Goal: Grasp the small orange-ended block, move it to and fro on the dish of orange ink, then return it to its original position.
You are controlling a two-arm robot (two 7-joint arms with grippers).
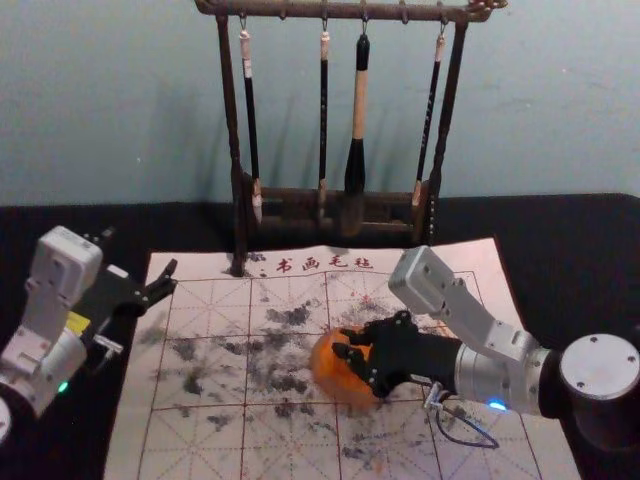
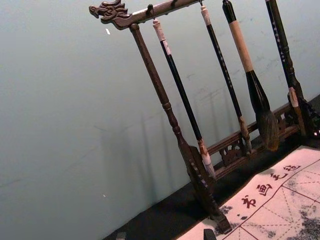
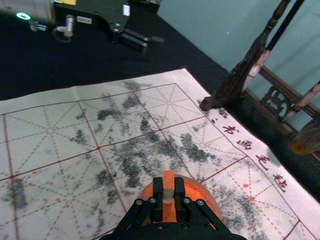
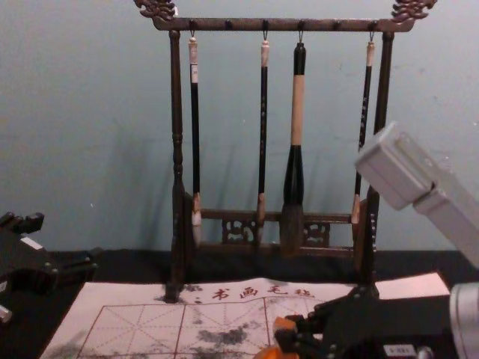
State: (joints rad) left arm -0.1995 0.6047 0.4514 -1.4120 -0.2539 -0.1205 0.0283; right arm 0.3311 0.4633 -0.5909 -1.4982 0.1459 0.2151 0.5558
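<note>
R pincer [image 1: 345, 346] clamped on blk [image 3: 168, 181], dish [image 3: 204, 194] below part-hidden, L pincer [image 1: 140, 252] wide at left

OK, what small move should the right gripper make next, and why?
I'd probably ease the small orange-ended block down lightly onto the round orange ink dish: the right gripper grips it over the dish, but contact isn't clear.

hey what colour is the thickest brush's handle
The handle is black at both ends, light tan in the middle; the chest view shows it best.
</note>
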